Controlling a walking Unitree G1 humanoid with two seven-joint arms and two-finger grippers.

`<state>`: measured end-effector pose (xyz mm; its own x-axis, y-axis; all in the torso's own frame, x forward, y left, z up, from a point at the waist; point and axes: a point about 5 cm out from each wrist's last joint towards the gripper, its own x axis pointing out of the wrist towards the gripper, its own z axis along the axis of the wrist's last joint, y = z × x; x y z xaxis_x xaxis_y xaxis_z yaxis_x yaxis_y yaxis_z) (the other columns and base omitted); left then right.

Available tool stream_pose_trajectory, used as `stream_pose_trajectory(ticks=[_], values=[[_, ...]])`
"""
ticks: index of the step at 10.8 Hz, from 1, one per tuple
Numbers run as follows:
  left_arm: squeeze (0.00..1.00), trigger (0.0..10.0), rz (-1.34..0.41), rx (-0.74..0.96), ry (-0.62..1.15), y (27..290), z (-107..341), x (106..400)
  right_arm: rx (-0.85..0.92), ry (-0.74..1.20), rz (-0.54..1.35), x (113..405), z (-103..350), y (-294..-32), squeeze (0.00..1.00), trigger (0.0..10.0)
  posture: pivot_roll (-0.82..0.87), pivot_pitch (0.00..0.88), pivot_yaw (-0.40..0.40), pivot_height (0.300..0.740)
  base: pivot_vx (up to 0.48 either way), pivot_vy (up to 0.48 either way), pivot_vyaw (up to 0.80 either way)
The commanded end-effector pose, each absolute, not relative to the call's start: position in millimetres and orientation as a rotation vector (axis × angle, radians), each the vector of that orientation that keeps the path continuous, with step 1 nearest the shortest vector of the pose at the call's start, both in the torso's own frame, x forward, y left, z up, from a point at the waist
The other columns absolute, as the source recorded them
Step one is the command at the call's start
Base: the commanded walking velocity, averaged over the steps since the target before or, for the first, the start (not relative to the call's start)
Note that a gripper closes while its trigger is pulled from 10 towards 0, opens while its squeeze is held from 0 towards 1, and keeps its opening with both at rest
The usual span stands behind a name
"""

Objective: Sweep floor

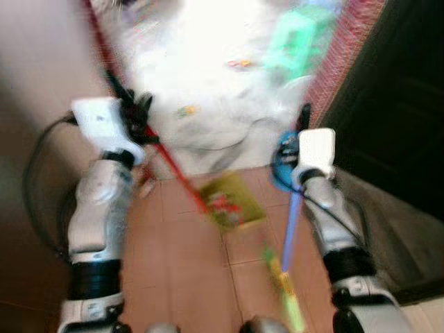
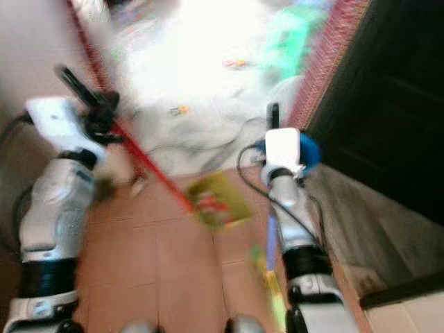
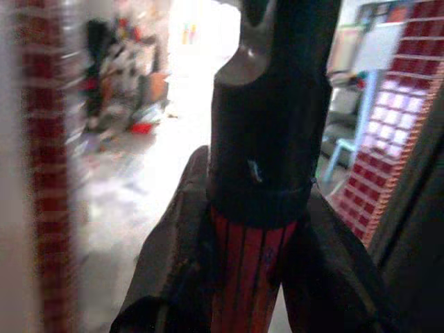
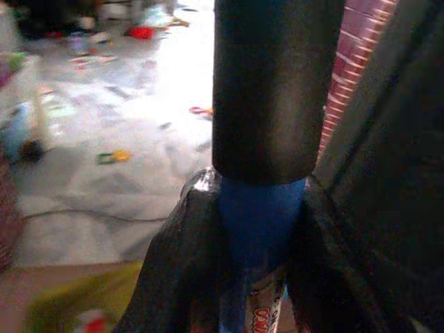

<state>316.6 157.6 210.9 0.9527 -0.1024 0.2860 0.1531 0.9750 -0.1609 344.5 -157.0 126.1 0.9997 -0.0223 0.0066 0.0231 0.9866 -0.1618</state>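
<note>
1. Your left pincer (image 1: 132, 111) is clamped around a red handle (image 1: 170, 163). In the left wrist view the two black fingers (image 3: 173, 250) press on either side of the red shaft (image 3: 246, 277), just below its black end grip (image 3: 274, 104).
2. That red handle runs slanting from the upper left, past the left pincer, down to a yellow-green dustpan (image 1: 229, 201) lying on the terracotta tile floor (image 1: 180, 277) between your arms. Something red and white sits in the pan; the blur hides what it is.
3. Your right pincer (image 1: 302, 121) grips a blue handle (image 1: 293, 222). The right wrist view shows its fingers (image 4: 173, 263) squeezing the blue shaft (image 4: 257, 222) right under a black cap (image 4: 274, 83).
4. The blue handle drops down past the right forearm to a greenish-yellow lower end (image 1: 288, 291) over the tiles near your feet; you cannot make out the brush head.
5. Ahead, the tiles give way to a pale, brightly lit floor (image 1: 208, 90) with small scattered bits of litter (image 1: 186, 109) and a thin cable (image 4: 90, 215) lying across it.
6. A red brick wall (image 1: 340, 55) and a dark doorway (image 1: 395, 104) stand on your right, and a green plastic stool (image 1: 298, 38) sits near the brick.
7. Both eye views are blurred.
</note>
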Motion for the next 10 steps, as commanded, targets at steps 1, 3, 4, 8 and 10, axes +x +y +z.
stream_pose_trajectory(ticks=[1,3,4,8,10], values=[[0.00,10.0,-0.193,-0.225,-0.358,144.3,231.3,314.1,-0.183,-0.032,-0.033,345.0,131.4,-163.0,0.00,10.0,-0.05,0.067,-0.001,0.740,0.401,0.000,-0.46],[0.00,10.0,-0.189,-0.236,-0.374,144.9,237.7,314.7,-0.188,-0.030,-0.024,346.0,129.3,-160.2,0.00,10.0,-0.05,0.058,-0.002,0.740,0.403,0.000,0.00],[0.00,10.0,-0.184,-0.239,-0.389,146.4,242.8,315.5,-0.188,-0.028,-0.020,346.6,129.0,-158.9,0.00,10.0,-0.05,0.058,-0.003,0.740,0.405,0.000,0.00],[0.00,10.0,-0.175,-0.277,-0.458,148.0,267.2,315.5,-0.192,-0.032,-0.007,347.9,127.8,-155.5,0.00,10.0,-0.04,0.049,0.000,0.740,0.422,0.000,0.00],[0.00,10.0,-0.169,-0.281,-0.460,148.1,268.9,317.9,-0.189,-0.031,-0.004,348.2,126.8,-155.1,0.00,10.0,-0.05,0.047,0.003,0.740,0.472,0.000,0.00]])
